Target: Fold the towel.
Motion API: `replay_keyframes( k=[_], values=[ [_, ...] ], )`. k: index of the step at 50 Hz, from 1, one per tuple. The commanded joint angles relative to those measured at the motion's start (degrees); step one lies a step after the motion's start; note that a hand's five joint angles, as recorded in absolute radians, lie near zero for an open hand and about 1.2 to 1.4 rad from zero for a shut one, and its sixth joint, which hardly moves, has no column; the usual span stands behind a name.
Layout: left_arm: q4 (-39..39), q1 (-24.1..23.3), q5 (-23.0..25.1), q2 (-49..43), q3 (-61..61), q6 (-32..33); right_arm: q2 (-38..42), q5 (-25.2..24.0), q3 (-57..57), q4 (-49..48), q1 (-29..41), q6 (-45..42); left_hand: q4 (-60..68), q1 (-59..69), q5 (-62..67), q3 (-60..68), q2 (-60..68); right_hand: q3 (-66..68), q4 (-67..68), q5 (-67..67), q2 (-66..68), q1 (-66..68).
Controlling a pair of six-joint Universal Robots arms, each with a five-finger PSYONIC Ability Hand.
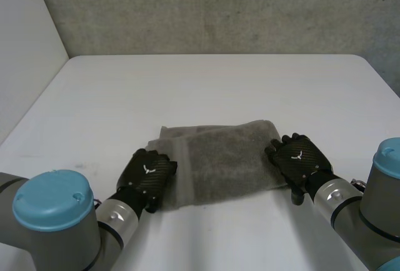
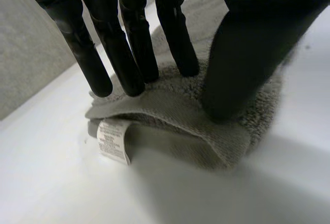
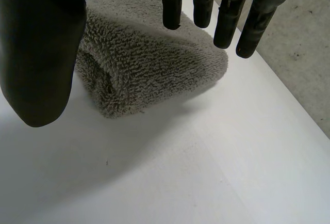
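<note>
A grey terry towel [image 1: 225, 158] lies folded in a long strip across the near middle of the white table [image 1: 206, 90]. My left hand [image 1: 147, 174] is on its left end. There the fingers [image 2: 134, 53] and thumb [image 2: 247, 53] curl down into the top layer [image 2: 170, 108] but are apart, not gripping the cloth. A white care label [image 2: 112, 141] sticks out from under that end. My right hand [image 1: 299, 158] is over the right end, fingers [image 3: 172, 2] straight and spread just above the rounded fold [image 3: 144, 64], holding nothing.
Bare table [image 3: 206, 172] lies in front of, behind and beside the towel. A grey concrete wall [image 1: 219, 9] runs along the far edge. The left table edge [image 1: 37, 96] meets a pale side wall.
</note>
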Motion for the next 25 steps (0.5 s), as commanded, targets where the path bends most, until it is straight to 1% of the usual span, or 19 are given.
replay_keyframes(
  k=[1, 2, 9, 14, 17, 19, 20, 22, 23, 24, 25],
  values=[
    [4.03, -0.25, -0.13, -1.48, 1.23, 0.04, 0.00, 0.00, -0.04, 0.06, -0.19, 0.00, 24.86, 24.98, 25.00, 24.96, 24.94, -0.36, -1.07, 0.20, -0.22, 0.47],
    [4.03, -0.25, -0.22, -2.53, 1.93, 0.04, 0.00, 0.00, 0.05, 0.06, -0.19, 0.00, 27.17, 27.29, 27.31, 27.27, 27.25, -0.36, -1.06, 0.20, -0.22, 0.47],
    [3.06, -0.43, -0.13, -3.77, 3.61, 1.44, 0.00, -0.09, 0.14, 0.06, -0.36, 0.00, 27.19, 27.31, 27.33, 27.29, 27.27, -0.19, -0.90, 0.37, -0.05, 0.64],
    [2.62, -0.60, -0.22, -3.07, 5.97, 5.39, -0.09, -0.09, -0.30, 0.06, -0.36, -0.35, 27.19, 27.31, 27.33, 27.29, 27.27, -0.19, -0.90, 0.37, -0.05, 0.64],
    [2.53, -0.69, -0.40, -2.98, 7.65, 6.54, -0.09, 0.00, -0.39, 0.06, -0.36, -0.35, 27.19, 27.31, 27.33, 27.29, 27.27, -0.19, -0.90, 0.37, -0.05, 0.64],
    [2.45, -0.95, -1.97, -3.77, 12.89, 9.51, -0.09, 0.26, -0.74, 0.06, -0.36, -0.35, 27.19, 27.31, 27.33, 27.29, 27.27, -0.69, -1.40, -0.13, -0.55, 0.14],
    [2.45, -0.96, -1.98, -3.77, 12.92, 9.53, -0.09, 0.26, -0.74, 0.06, -0.36, -0.35, 27.19, 27.31, 27.33, 27.29, 27.27, -0.69, -1.40, -0.14, -0.55, 0.14],
    [2.19, -1.04, -3.82, -5.78, 22.19, 13.46, -0.09, 0.52, -1.01, 0.06, -0.36, 0.00, 27.19, 27.31, 27.33, 27.29, 27.27, -3.97, -4.68, -3.42, -3.83, -3.14],
    [2.18, -1.04, -3.83, -5.79, 22.24, 13.48, -0.09, 0.52, -1.01, 0.06, -0.36, 0.00, 27.19, 27.31, 27.33, 27.29, 27.27, -3.97, -4.68, -3.42, -3.83, -3.14],
    [1.31, -1.13, -4.78, -6.75, 27.81, 14.62, -0.09, 0.61, -1.01, 0.15, -0.45, 0.17, 27.19, 27.31, 27.33, 27.29, 27.27, -3.97, -4.68, -3.42, -3.83, -3.14],
    [1.30, -1.13, -4.79, -6.76, 27.86, 14.63, -0.09, 0.61, -1.01, 0.15, -0.45, 0.18, 27.19, 27.31, 27.33, 27.29, 27.27, -3.97, -4.68, -3.42, -3.83, -3.14]
  ],
)
